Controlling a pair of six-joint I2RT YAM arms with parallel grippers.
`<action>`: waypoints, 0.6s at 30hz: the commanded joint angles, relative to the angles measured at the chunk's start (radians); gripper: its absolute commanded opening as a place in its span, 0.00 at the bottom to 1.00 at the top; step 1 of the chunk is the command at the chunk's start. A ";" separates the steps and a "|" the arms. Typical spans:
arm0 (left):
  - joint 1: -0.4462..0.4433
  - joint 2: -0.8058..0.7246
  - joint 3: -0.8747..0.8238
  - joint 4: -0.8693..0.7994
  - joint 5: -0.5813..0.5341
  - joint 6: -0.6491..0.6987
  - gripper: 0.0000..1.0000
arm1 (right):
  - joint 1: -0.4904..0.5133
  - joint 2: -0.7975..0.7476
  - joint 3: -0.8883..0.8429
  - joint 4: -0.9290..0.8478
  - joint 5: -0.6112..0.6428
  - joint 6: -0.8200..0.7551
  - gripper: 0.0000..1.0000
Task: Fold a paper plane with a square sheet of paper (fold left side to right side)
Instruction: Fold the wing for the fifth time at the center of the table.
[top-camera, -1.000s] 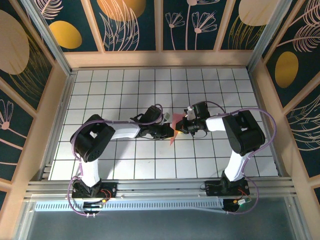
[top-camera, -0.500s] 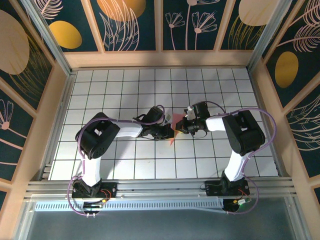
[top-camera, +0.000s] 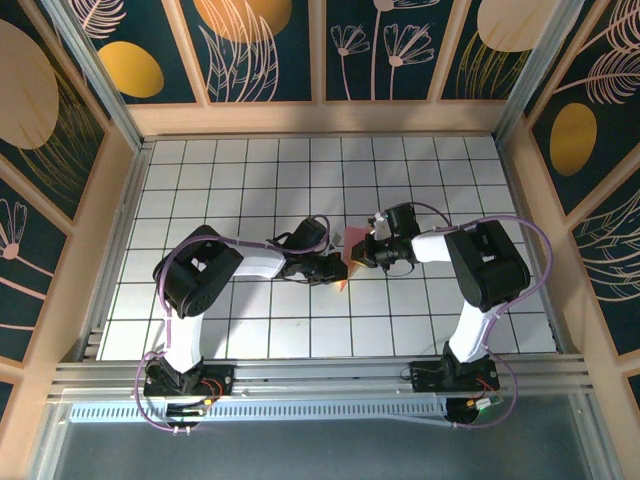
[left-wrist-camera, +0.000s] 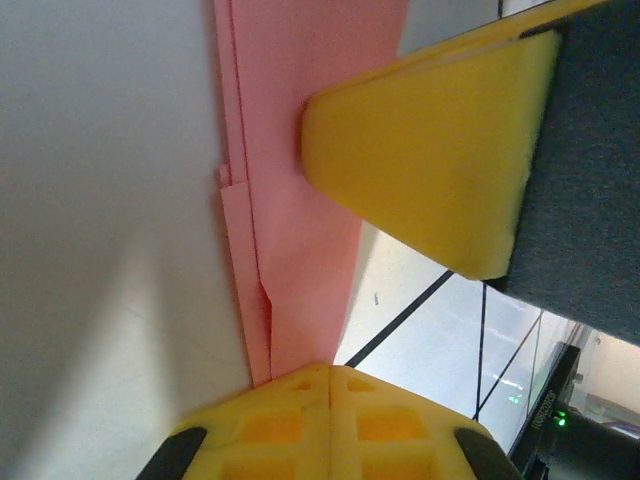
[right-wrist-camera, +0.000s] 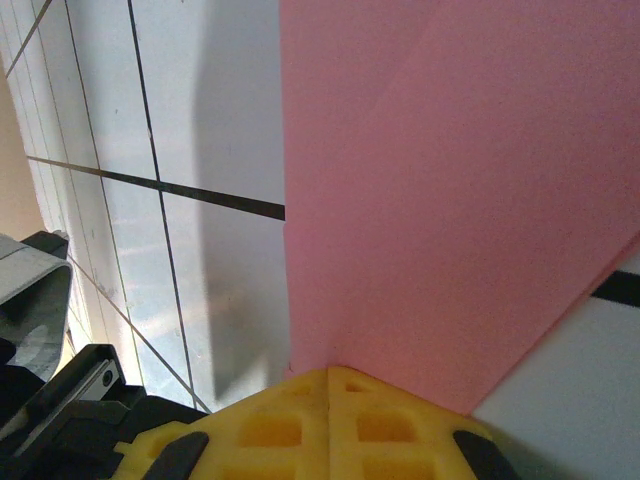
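My left arm (top-camera: 250, 262) and right arm (top-camera: 440, 245) wear white shells between bulky black joints, on black bases (top-camera: 185, 380), with purple cables (top-camera: 545, 258) looping alongside. My left tool (left-wrist-camera: 330, 372) and right tool (right-wrist-camera: 328, 372) have yellow fingers moulded with square recesses.

White grid-tiled table (top-camera: 250, 160), pale wooden frame (top-camera: 320, 118), dark floral wall panels (top-camera: 400, 50), metal rail (top-camera: 320, 375)

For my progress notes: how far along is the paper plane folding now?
Done: the paper has several folds; stacked edges show. In hand: nothing; left end effector and right end effector both press it down on the table. Remaining: it does not look finished yet, so further folds probably remain.
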 joint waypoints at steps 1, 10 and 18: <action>-0.006 -0.014 -0.023 -0.024 -0.022 -0.003 0.00 | 0.005 0.096 -0.038 -0.106 0.186 -0.039 0.00; -0.008 -0.010 -0.042 -0.030 -0.039 -0.003 0.00 | 0.004 0.087 -0.032 -0.105 0.169 -0.040 0.00; -0.024 0.007 -0.051 -0.092 -0.097 0.013 0.00 | -0.005 -0.048 0.017 -0.081 0.116 -0.050 0.00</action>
